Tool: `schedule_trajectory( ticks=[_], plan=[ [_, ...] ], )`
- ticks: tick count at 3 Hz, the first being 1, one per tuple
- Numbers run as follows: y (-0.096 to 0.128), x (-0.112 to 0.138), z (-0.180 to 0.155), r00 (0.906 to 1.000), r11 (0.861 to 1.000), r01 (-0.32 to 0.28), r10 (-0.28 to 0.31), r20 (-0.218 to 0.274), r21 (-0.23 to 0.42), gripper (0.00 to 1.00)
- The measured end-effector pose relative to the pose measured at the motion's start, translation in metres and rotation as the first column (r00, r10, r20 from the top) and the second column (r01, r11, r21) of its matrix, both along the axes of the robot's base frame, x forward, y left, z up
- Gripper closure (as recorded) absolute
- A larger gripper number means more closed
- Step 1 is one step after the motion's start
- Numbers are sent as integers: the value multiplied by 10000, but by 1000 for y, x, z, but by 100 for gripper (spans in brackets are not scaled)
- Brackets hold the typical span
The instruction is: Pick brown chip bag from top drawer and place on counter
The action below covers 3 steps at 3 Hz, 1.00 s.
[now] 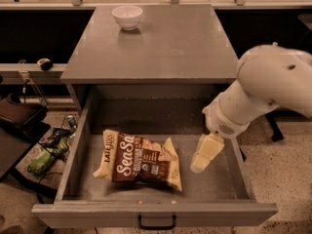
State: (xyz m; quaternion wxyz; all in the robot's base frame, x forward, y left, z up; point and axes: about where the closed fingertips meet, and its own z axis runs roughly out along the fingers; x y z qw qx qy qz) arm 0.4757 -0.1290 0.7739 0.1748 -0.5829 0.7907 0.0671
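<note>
The brown chip bag lies flat on the speckled floor of the open top drawer, left of its middle, with "Sea Salt" lettering up and cream ends. The drawer's front panel carries a small black handle. The grey counter sits above and behind the drawer. My gripper hangs from the white arm inside the drawer's right part, pointing down, a short way to the right of the bag and apart from it.
A white bowl stands at the counter's back left. Dark clutter, cables and a green object lie on the floor left of the cabinet. A rail runs behind the counter.
</note>
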Motion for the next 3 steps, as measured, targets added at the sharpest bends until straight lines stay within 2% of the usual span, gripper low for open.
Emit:
schedule_trajectory(
  ticks=[1,3],
  plan=[
    [53,13,-45,9990,9947,-165,206,-392,1016,0],
    [70,10,-68,9975,9960,-465,503,-487,768,0]
  ],
)
